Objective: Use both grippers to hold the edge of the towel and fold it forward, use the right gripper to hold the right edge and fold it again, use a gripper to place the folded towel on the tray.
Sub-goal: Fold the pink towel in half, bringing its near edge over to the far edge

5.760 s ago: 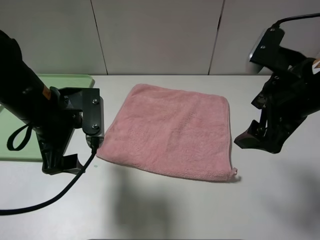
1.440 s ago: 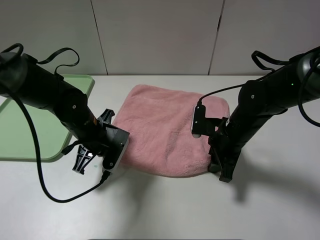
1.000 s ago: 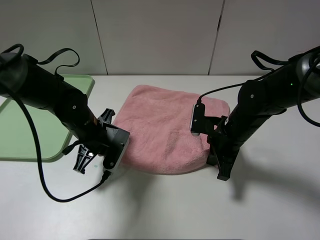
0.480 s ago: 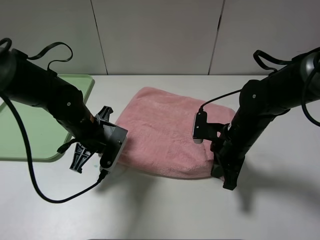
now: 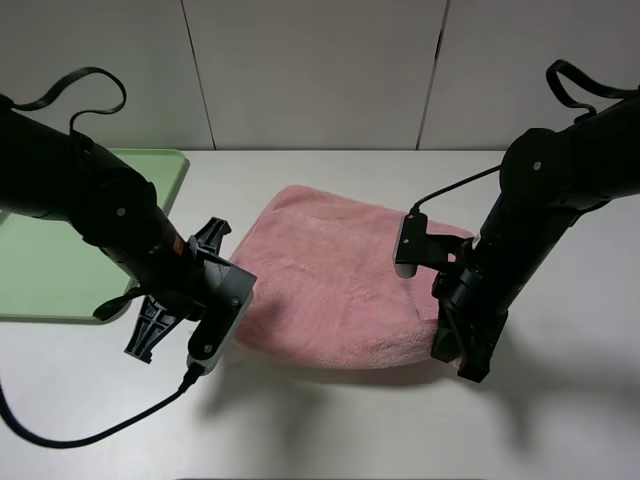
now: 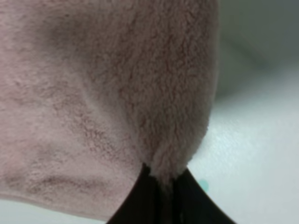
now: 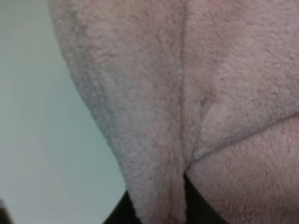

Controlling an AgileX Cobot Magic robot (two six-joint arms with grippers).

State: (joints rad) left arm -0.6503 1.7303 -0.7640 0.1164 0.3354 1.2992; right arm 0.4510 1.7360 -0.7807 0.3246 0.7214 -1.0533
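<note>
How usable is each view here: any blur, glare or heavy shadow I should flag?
Exterior high: sharp and evenly lit, no glare, only soft shadows on the table. Left wrist: the towel fills the frame at close range, its pile slightly soft, the table behind it blurred. Right wrist: much the same, soft towel pile against a featureless blurred background.

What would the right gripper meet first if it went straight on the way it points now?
The right gripper pinches the towel edge and points down, so probably the table just below; the gap is unclear.
</note>
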